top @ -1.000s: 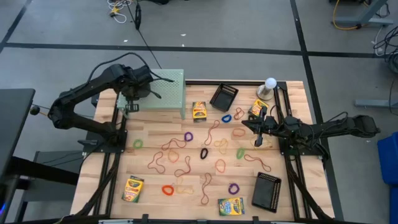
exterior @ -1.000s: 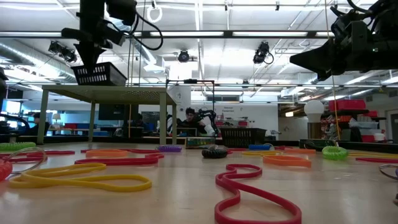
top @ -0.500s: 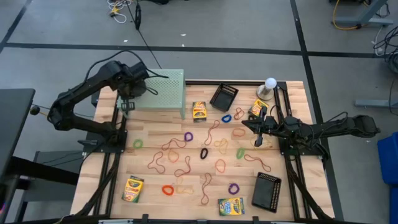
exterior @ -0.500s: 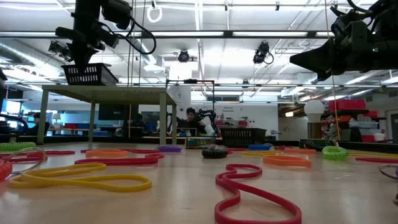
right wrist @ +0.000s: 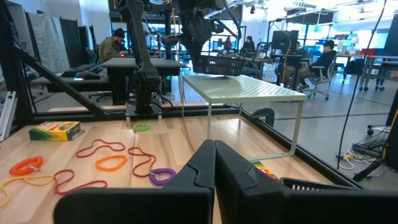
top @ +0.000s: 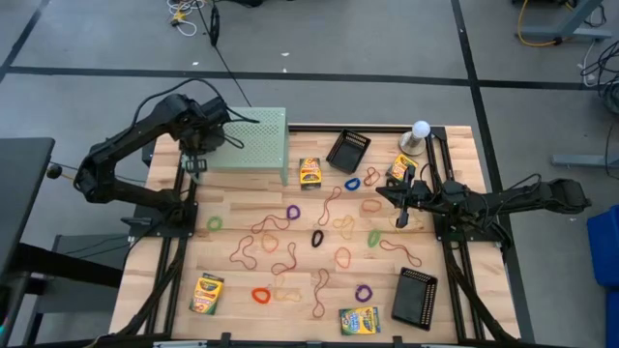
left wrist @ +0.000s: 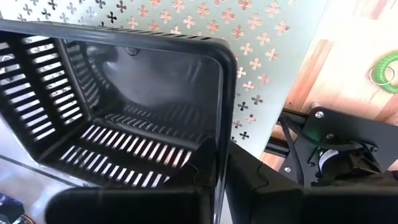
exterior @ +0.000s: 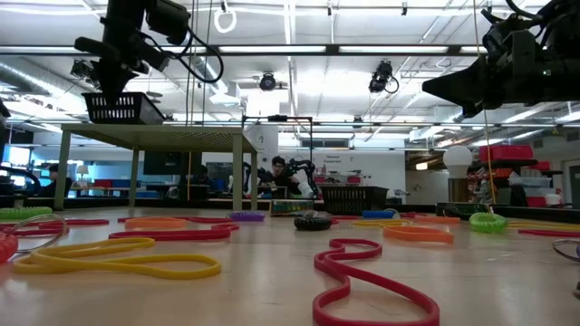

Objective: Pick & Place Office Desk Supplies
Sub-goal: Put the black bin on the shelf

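My left gripper [exterior: 118, 77] is over the left end of the pale green perforated stand [top: 259, 141], shut on a black mesh tray [exterior: 122, 107]. The tray sits level at the stand's top; I cannot tell if it touches it. My right gripper [top: 382, 191] hangs shut and empty over the table's right half. Two more mesh trays [top: 348, 151] [top: 415, 297] and yellow-and-green crayon boxes [top: 309, 171] [top: 207, 294] [top: 359, 320] rest flat on the table. Several coloured rubber bands [top: 290, 246] lie loose across the middle. My left gripper holds the tray by one side wall, at its rim [left wrist: 219, 143], one finger inside the tray and one outside. The fingers come from above, slanting steeply down. The tray stays upright with its open side up, over the stand's perforated top [left wrist: 261, 68].
A white globe on a grey base [top: 420, 132] and another crayon box [top: 398, 169] stand at the far right corner. The stand fills the far left of the table. People sit at desks in the room beyond the table.
My left gripper has carried the tray toward the table's left edge, above the stand's top. The tray was tilted a second ago and now hangs level.
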### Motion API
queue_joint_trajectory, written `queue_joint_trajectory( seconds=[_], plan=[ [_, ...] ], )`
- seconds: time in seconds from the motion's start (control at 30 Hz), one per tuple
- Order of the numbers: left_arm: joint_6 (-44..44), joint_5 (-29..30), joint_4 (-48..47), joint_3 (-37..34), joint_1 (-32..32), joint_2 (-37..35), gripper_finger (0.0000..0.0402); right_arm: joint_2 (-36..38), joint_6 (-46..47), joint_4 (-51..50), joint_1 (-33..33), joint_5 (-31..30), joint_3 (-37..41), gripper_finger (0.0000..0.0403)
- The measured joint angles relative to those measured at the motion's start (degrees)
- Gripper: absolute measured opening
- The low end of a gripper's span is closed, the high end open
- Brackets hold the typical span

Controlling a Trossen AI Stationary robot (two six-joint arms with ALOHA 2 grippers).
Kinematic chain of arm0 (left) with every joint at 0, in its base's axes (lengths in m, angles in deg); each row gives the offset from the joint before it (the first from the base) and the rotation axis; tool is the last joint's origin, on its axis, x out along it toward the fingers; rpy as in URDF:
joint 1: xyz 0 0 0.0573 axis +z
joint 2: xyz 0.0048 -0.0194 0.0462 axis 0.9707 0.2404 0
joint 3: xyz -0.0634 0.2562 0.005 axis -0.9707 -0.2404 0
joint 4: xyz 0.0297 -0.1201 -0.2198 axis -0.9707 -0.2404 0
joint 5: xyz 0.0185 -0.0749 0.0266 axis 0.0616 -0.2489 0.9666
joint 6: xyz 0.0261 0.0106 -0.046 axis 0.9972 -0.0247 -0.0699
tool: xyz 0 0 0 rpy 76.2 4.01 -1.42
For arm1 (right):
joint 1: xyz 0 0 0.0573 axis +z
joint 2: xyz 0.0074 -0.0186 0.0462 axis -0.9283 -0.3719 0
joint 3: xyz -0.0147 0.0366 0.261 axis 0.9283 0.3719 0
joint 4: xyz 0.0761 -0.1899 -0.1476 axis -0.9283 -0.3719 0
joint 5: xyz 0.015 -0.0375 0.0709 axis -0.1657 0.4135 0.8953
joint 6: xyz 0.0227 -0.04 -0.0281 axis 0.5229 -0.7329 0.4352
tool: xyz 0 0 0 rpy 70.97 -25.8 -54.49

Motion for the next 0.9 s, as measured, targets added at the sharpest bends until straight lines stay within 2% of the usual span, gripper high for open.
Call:
queue_joint_trajectory(
  seconds=[0.53, 0.9],
  plan=[
    [-1.4, 1.5, 0.0, 0.0, 0.0, 0.0, 0.0085, 0.0, -0.4, 0.0, 0.0, 0.0, 0.0, 0.0005],
    [-5.6, -0.9, -0.1, 0.0, -0.3, -1.9, 0.0089, 0.0, -0.4, 0.0, 0.0, 0.0, 0.0, 0.0005]
  ],
)
